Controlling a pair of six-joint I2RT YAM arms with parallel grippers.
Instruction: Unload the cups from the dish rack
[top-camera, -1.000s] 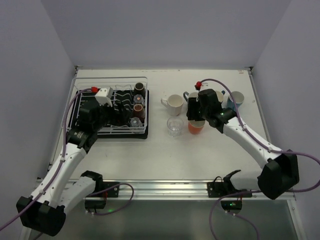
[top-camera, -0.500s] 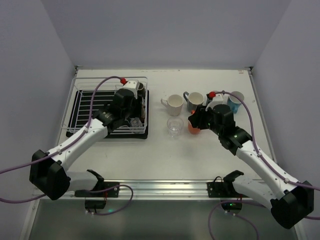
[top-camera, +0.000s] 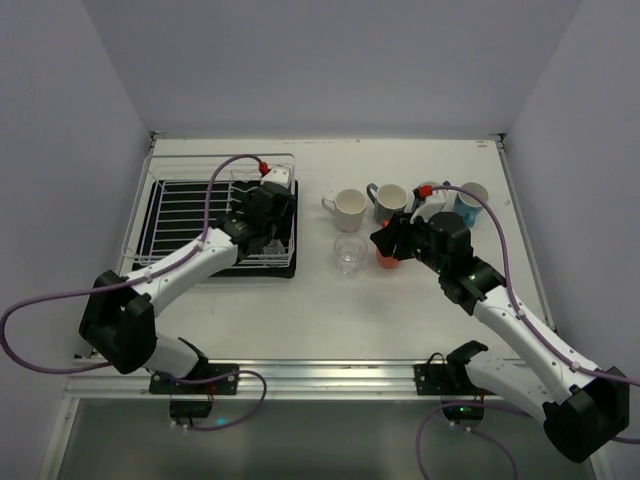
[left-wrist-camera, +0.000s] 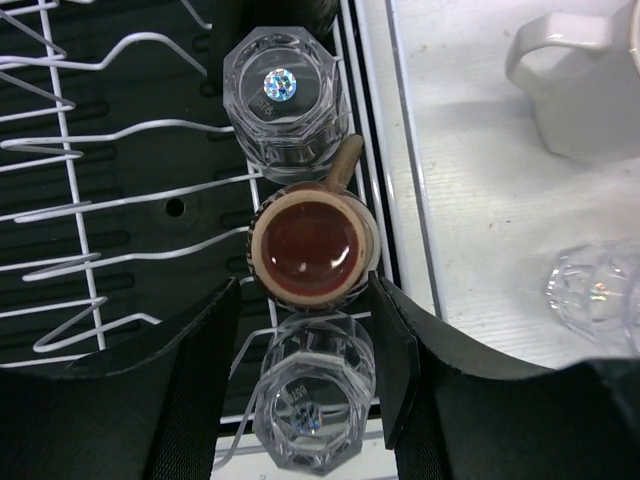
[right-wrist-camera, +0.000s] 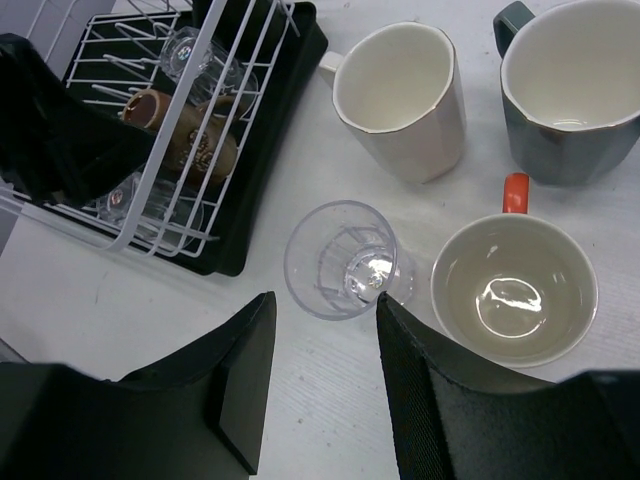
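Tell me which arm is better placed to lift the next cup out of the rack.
Left. The left claw is open over the dish rack, fingers either side of the upturned brown cup. The right claw, also open, is above the table by the clear tumbler, outside the rack.

The orange ceramic mug is largely covered by the right gripper in the top view. In the left wrist view, the cream ceramic mug and the clear glass tumbler are cut off at the right edge.
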